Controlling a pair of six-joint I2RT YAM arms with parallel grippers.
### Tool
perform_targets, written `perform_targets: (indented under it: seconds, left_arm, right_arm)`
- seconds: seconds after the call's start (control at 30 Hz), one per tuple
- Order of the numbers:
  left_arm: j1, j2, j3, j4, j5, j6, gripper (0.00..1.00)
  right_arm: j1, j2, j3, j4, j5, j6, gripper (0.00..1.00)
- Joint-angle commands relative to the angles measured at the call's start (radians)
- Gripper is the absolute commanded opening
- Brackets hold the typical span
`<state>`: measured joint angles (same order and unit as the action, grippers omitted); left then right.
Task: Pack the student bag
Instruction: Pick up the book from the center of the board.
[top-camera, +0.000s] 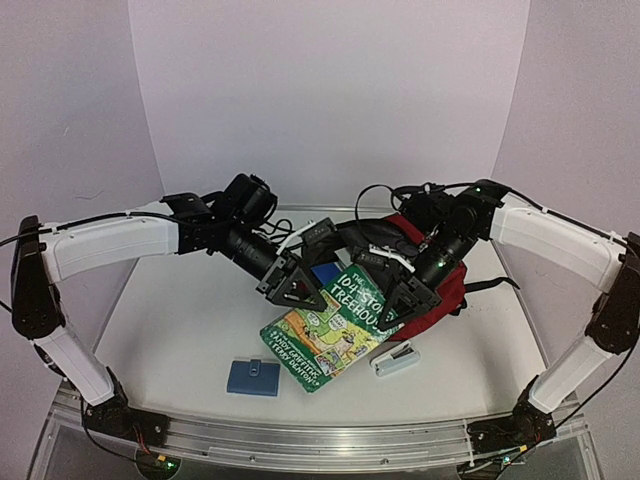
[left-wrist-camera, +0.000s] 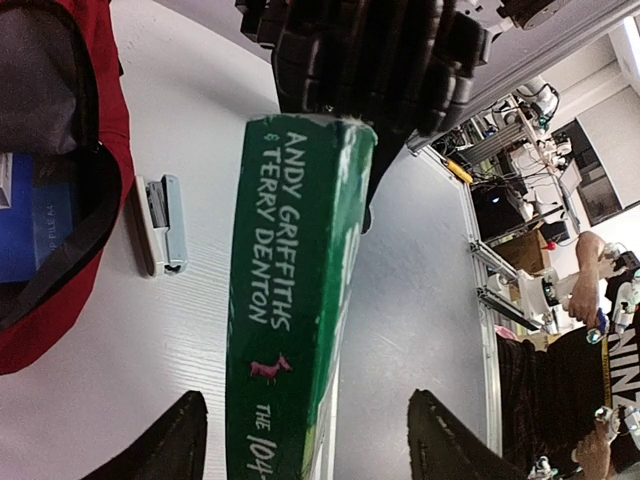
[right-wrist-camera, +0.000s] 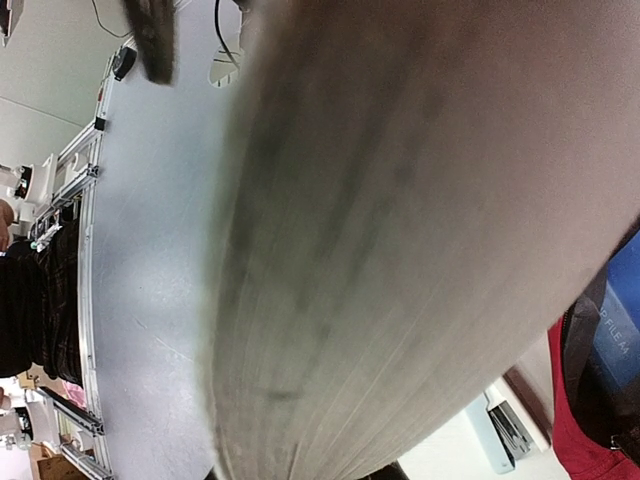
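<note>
The student bag (top-camera: 452, 288), dark red with black straps, lies open at the right rear; its red rim also shows in the left wrist view (left-wrist-camera: 105, 90) and the right wrist view (right-wrist-camera: 580, 445). A blue folder (left-wrist-camera: 35, 235) sits inside it. A green paperback book (top-camera: 330, 335) hangs tilted above the table in front of the bag. My right gripper (top-camera: 408, 298) is shut on its right edge, and its page edges (right-wrist-camera: 400, 250) fill the right wrist view. My left gripper (left-wrist-camera: 305, 395) stands open astride the book's spine (left-wrist-camera: 290, 250), with gaps on both sides.
A pale blue stapler (top-camera: 395, 360) lies on the table just right of the book, close to the bag's mouth (left-wrist-camera: 160, 225). A small blue pouch (top-camera: 252, 377) rests near the front edge, left of the book. Black cables trail behind the bag.
</note>
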<state>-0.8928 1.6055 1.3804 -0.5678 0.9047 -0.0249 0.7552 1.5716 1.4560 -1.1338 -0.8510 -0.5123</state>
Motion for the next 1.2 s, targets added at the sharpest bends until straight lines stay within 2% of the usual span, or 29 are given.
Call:
perform_targets:
  seconds: [0.0,0.1,0.13,0.17,0.2,0.27,0.3,0.37,0.47,0.5,0.6,0.73,0.87,1.0,1.17]
  left_arm:
    - [-0.01,0.02,-0.002,0.06,0.038,-0.006,0.57]
    - [-0.01,0.004,-0.021,0.108,0.022,-0.035,0.37]
    - [-0.009,-0.004,-0.031,0.123,0.013,-0.045,0.31]
    - [-0.008,-0.014,-0.038,0.139,0.002,-0.057,0.25]
    - [-0.004,-0.023,-0.045,0.156,-0.01,-0.073,0.19]
    - [0.018,-0.046,-0.074,0.211,-0.011,-0.119,0.05]
    - [0.035,-0.063,-0.094,0.251,-0.008,-0.152,0.01]
    - [0.08,-0.095,-0.147,0.368,-0.005,-0.24,0.0]
    - [0.163,-0.17,-0.254,0.632,-0.013,-0.427,0.0]
    - [0.197,-0.202,-0.288,0.74,-0.04,-0.507,0.0]
    - [0.257,-0.262,-0.357,0.92,-0.153,-0.648,0.0]
    - [0.267,-0.324,-0.396,1.05,-0.362,-0.734,0.0]
    - [0.267,-0.375,-0.492,1.279,-0.542,-0.874,0.0]
    - [0.267,-0.372,-0.586,1.493,-0.699,-0.996,0.0]
    - [0.267,-0.296,-0.675,1.782,-0.805,-1.084,0.0]
  right_arm:
    - [0.007,0.007,0.081,0.004,-0.085,-0.012,0.0]
    - [0.007,0.005,0.106,0.005,-0.079,-0.005,0.01]
    - [0.007,0.004,0.118,0.007,-0.073,0.002,0.04]
    - [0.006,0.003,0.13,0.012,-0.061,0.011,0.12]
    - [0.005,0.002,0.143,0.023,-0.042,0.028,0.24]
    - [-0.005,0.002,0.168,0.065,-0.004,0.104,0.62]
    - [-0.02,-0.001,0.178,0.091,0.002,0.143,0.77]
    - [-0.071,-0.02,0.184,0.169,-0.008,0.235,0.96]
    - [-0.15,-0.056,0.183,0.319,0.026,0.36,0.98]
    - [-0.168,-0.069,0.179,0.362,0.045,0.406,0.98]
    - [-0.208,-0.088,0.16,0.497,0.099,0.502,0.98]
    - [-0.224,-0.084,0.13,0.663,0.117,0.733,0.98]
    - [-0.226,-0.054,0.085,0.881,-0.006,0.946,0.98]
    - [-0.219,-0.056,-0.042,1.157,-0.053,1.099,0.98]
    - [-0.158,-0.001,-0.065,1.223,-0.057,1.139,0.98]
